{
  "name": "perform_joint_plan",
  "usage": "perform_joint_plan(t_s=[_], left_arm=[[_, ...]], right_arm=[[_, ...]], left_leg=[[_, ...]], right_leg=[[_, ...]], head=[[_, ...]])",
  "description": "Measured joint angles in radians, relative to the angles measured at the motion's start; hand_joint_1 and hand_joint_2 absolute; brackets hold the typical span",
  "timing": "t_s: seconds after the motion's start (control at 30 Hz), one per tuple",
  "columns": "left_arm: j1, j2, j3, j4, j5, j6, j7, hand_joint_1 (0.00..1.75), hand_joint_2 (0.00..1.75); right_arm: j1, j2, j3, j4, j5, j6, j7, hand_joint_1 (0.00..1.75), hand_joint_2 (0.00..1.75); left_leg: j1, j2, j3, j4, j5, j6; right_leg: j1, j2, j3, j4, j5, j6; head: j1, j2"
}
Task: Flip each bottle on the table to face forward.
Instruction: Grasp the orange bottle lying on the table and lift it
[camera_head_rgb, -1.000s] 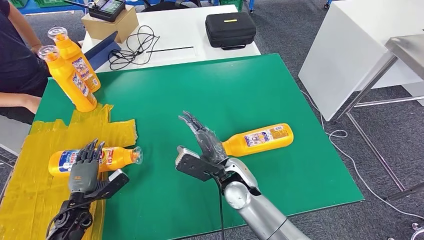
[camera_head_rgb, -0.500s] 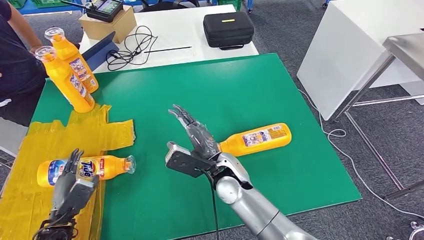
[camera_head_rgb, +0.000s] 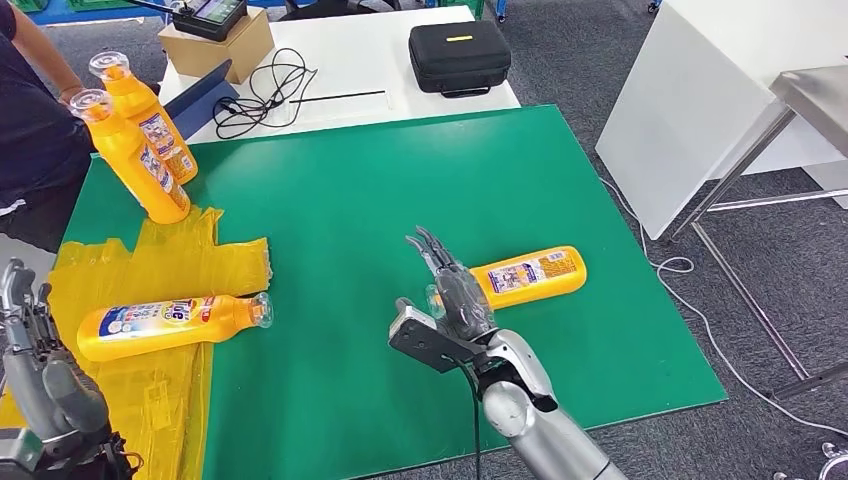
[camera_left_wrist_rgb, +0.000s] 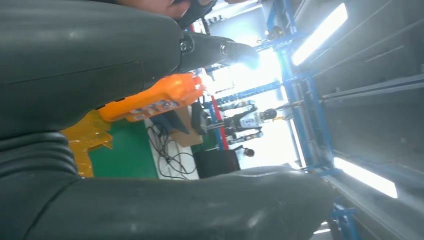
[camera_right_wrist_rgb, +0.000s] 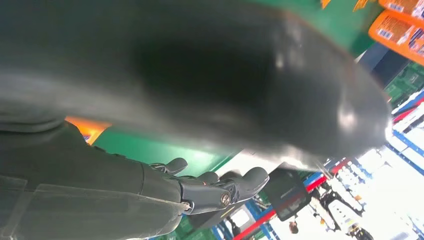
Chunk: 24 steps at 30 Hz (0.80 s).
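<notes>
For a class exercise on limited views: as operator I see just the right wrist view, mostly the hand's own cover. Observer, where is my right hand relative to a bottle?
Observer: Your right hand is over the neck end of the right bottle, which lies on the green mat. Its fingers are spread and hold nothing.
Operator: Is another bottle lying down?
Observer: Yes, the left bottle lies on the yellow sheet.
Operator: And the left hand?
Observer: The left hand is apart from that bottle, holding nothing.

The labels on the bottles (camera_head_rgb: 170, 324) are too small and blurred to read.
</notes>
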<state>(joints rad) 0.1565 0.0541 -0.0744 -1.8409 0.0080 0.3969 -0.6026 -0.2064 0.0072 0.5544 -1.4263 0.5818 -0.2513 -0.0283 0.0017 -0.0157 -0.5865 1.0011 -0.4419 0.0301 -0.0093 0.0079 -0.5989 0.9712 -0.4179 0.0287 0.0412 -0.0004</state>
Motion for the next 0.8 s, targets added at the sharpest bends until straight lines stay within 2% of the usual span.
perform_joint_plan(t_s=[0.03,0.17,0.27,0.5,0.67,0.8], left_arm=[[0.004,0.0,0.0,-0.01,0.009,-0.003,-0.003,0.0,0.0],[0.032,-0.001,0.001,-0.053,0.062,-0.021,-0.016,0.0,0.0],[0.06,-0.002,0.006,-0.084,0.08,-0.028,-0.025,0.0,0.0],[0.079,-0.007,0.011,-0.113,0.088,-0.042,-0.027,0.0,0.0],[0.064,-0.018,0.023,-0.107,0.096,-0.087,-0.026,0.0,0.0],[0.037,-0.027,0.032,-0.091,0.102,-0.105,-0.027,0.0,0.0]], right_arm=[[0.008,-0.005,-0.006,-0.013,0.016,0.005,0.01,0.0,1.75],[0.056,-0.04,-0.045,-0.081,0.148,0.092,0.081,0.0,1.75],[0.115,-0.083,-0.096,-0.154,0.275,0.158,0.102,0.0,1.75],[0.184,-0.137,-0.168,-0.257,0.397,0.196,0.11,0.0,1.75],[0.175,-0.218,-0.207,-0.271,0.517,0.252,0.102,0.0,1.75],[0.106,-0.269,-0.23,-0.2,0.549,0.285,0.054,0.0,1.75]], left_leg=[[0.0,0.0,0.0,0.0,0.0,0.0],[0.0,0.0,0.0,0.0,0.0,0.0],[0.0,0.0,0.0,0.0,0.0,0.0],[0.0,0.0,0.0,0.0,0.0,0.0],[0.0,0.0,0.0,0.0,0.0,0.001],[0.0,0.0,0.0,0.0,0.001,0.001]], right_leg=[[0.0,0.0,0.0,0.0,0.0,0.0],[0.001,0.0,0.0,0.0,0.0,0.0],[0.001,-0.001,0.0,0.0,0.0,0.0],[0.001,0.0,0.0,0.0,0.0,0.001],[0.0,0.0,0.001,0.0,0.0,0.001],[-0.001,0.0,0.001,0.0,0.001,0.001]], head=[[0.0,0.0],[0.0,0.0],[0.0,0.0],[0.0,0.0],[0.0,0.0],[0.0,0.0]])
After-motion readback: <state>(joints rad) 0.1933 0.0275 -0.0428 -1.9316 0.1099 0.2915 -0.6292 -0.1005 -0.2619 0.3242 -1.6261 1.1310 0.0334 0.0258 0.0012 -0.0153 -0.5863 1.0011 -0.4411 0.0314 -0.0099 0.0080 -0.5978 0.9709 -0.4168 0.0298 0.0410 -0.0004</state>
